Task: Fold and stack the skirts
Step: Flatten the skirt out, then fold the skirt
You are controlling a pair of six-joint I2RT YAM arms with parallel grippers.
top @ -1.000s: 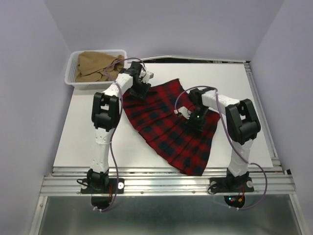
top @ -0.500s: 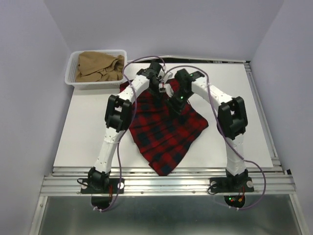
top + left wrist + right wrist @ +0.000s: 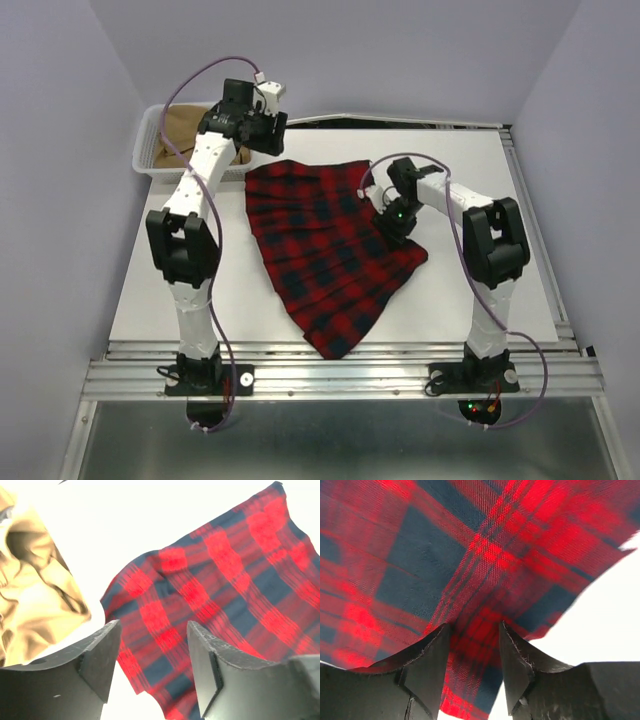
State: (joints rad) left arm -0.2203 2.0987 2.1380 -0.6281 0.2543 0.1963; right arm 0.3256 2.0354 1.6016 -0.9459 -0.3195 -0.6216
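Tartan skirt (image 3: 320, 250) lies spread mid-counter. The right pincer (image 3: 472, 630) sits part open at its right edge. The left pincer (image 3: 154, 630) hangs wide and empty near the far-left corner.

The left arm has swung from the middle of the frame to the upper left. The left gripper (image 3: 266, 136) now hangs with its fingers apart and nothing between them, by the right end of the white basket (image 3: 146, 168) and off the plaid skirt (image 3: 320, 250). The right gripper (image 3: 394, 222) has drawn back from upper centre to the skirt's right edge, on the upper part of the cloth; whether it pinches a fold is unclear. The skirt, earlier spread wide toward the lower right, now lies narrower, its straight edge across upper centre, tapering toward lower centre.
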